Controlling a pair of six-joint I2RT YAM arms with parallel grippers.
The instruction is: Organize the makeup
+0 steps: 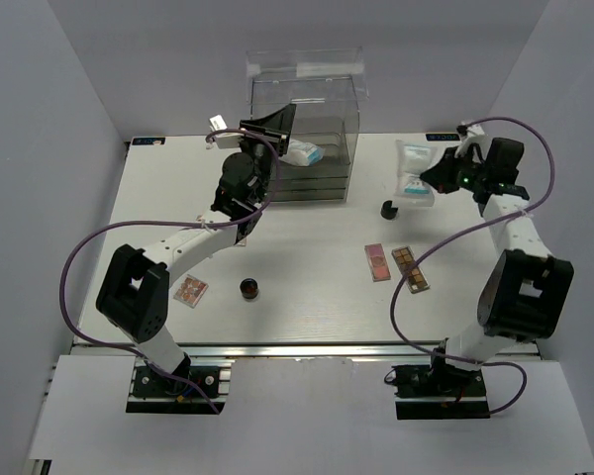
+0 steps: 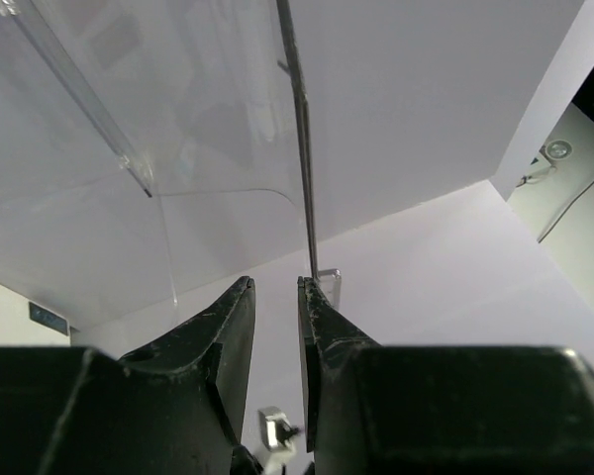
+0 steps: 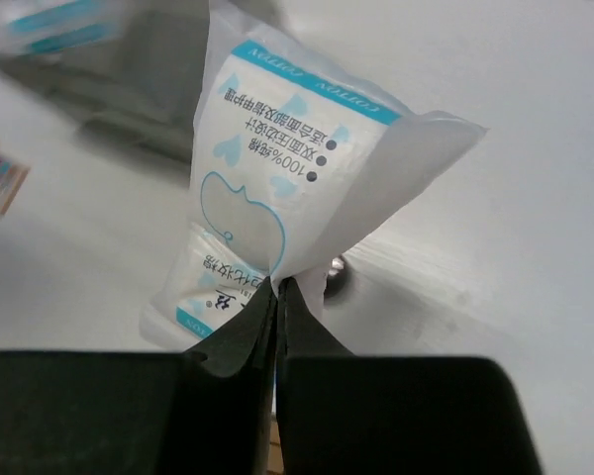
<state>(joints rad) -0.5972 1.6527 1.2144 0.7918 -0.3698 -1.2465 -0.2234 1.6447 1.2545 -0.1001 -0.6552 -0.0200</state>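
Note:
My right gripper is shut on the edge of a white-blue crinkly packet and holds it over the back right of the table. A black cylinder stands just below it. A pink palette and a brown palette lie right of centre. A multicolour palette and a small round dark jar lie at the front left. My left gripper is at the clear box's upper left, jaws a little apart and empty, against a clear panel edge.
The tall clear acrylic drawer box stands at the back centre, with a second white-blue packet showing through it. The table is white, with grey walls round three sides. Purple cables loop off both arms.

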